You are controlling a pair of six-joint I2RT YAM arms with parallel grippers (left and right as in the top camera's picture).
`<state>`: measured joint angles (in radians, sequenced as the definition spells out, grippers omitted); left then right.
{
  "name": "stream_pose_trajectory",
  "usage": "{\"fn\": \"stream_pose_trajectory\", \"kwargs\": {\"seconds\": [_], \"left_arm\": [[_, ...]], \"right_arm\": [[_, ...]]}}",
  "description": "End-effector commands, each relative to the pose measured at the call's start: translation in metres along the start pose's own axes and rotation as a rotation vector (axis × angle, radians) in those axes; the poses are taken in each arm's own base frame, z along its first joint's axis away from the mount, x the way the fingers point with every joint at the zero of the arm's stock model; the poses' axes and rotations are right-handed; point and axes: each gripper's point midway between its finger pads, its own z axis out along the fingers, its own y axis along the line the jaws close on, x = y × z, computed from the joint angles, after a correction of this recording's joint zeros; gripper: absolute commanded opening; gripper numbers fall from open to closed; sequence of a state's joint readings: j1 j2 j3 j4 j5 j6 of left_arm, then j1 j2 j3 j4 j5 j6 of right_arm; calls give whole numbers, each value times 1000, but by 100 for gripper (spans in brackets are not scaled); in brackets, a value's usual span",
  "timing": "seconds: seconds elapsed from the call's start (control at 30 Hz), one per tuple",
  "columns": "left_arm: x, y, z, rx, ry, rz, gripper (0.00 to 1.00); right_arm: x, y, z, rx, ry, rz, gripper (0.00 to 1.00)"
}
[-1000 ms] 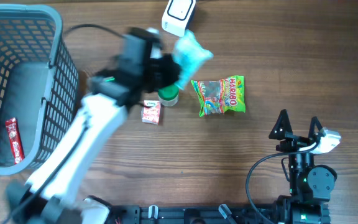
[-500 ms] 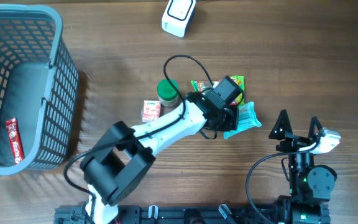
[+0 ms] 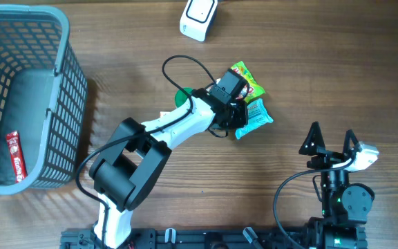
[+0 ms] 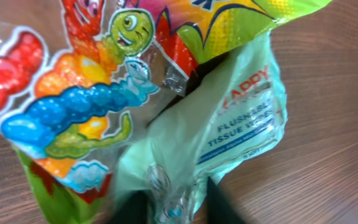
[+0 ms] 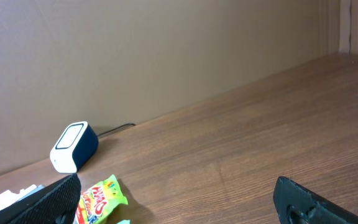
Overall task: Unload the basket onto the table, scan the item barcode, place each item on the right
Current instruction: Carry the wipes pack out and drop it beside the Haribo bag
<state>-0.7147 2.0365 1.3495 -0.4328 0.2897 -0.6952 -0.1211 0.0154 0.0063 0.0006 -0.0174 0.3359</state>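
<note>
The item, a teal flushable-tissue pack [image 3: 256,116], lies on the table with one end against a green gummy-candy bag [image 3: 244,75]. My left gripper [image 3: 239,120] is right over the pack's near end. In the left wrist view the pack [image 4: 235,124] reaches down between the dark fingers [image 4: 135,208], which stand slightly apart around its crimped edge, so the left gripper [image 4: 174,210] is open. The white barcode scanner [image 3: 199,17] sits at the back edge. My right gripper [image 3: 332,138] rests open at the front right, nothing between its fingers.
A grey mesh basket [image 3: 68,83] fills the left side, with a red packet [image 3: 16,155] inside. A green-lidded jar [image 3: 183,97] is partly hidden behind the left arm. From the right wrist, the scanner [image 5: 73,146] and the candy bag [image 5: 98,199] show at the left.
The left arm swung the teal pack from near the scanner down to the candy bag. The bag got pushed and turned. The left jaws have parted a little. The right arm stayed still.
</note>
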Motion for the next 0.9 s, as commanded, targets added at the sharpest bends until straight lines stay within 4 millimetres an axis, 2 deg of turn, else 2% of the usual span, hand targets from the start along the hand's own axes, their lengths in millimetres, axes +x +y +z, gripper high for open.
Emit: {"fn": "stream_pose_trajectory", "kwargs": {"seconds": [0.0, 0.07, 0.1, 0.13, 0.2, 0.27, 0.33, 0.37, 0.43, 0.47, 0.5, 0.53, 0.57, 0.63, 0.7, 0.73, 0.8, 0.83, 0.87], "left_arm": [[10, -12, 2, 10, 12, 34, 53], [14, -23, -5, 28, 4, 60, 66], [9, -31, -17, 40, -29, 70, 73], [-1, -36, -33, 41, -83, 76, 84], [-19, -50, -79, 52, -180, 121, 98], [-40, -55, -139, 9, -322, 126, 100], [-67, -50, -231, -68, -545, 122, 100], [-76, -46, -270, -89, -634, 110, 100], [-88, -22, -356, -139, -823, 43, 100], [-89, -2, -391, -170, -897, -10, 100], [-86, 40, -435, -244, -985, -119, 100], [-78, 79, -457, -309, -1014, -232, 100], [-62, 134, -478, -400, -1019, -421, 100], [-27, 219, -499, -524, -1018, -779, 100], [-2, 274, -505, -550, -993, -999, 100], [6, 290, -503, -539, -975, -1061, 100], [37, 351, -479, -553, -889, -1271, 99], [51, 377, -461, -578, -848, -1342, 99], [61, 394, -444, -591, -819, -1383, 98]], "right_arm": [[-3, -1, 0, 7, -15, -11, 100], [-3, -1, 0, 7, -15, -11, 100], [-3, -1, 0, 7, -15, -11, 100], [-3, -1, 0, 7, -15, -11, 100], [-3, -1, 0, 7, -15, -11, 100], [-3, -1, 0, 7, -15, -11, 100], [-3, -1, 0, 7, -15, -11, 100], [-3, -1, 0, 7, -15, -11, 100], [-3, -1, 0, 7, -15, -11, 100], [-3, -1, 0, 7, -15, -11, 100], [-3, -1, 0, 7, -15, -11, 100], [-3, -1, 0, 7, -15, -11, 100], [-3, -1, 0, 6, -15, -11, 100], [-3, -1, 0, 7, -15, -11, 100], [-3, -1, 0, 7, -15, -11, 100], [-3, -1, 0, 6, -15, -11, 100], [-3, -1, 0, 7, -15, -11, 99], [-3, -1, 0, 6, -15, -11, 100], [-3, -1, 0, 7, -15, -11, 100]]}}
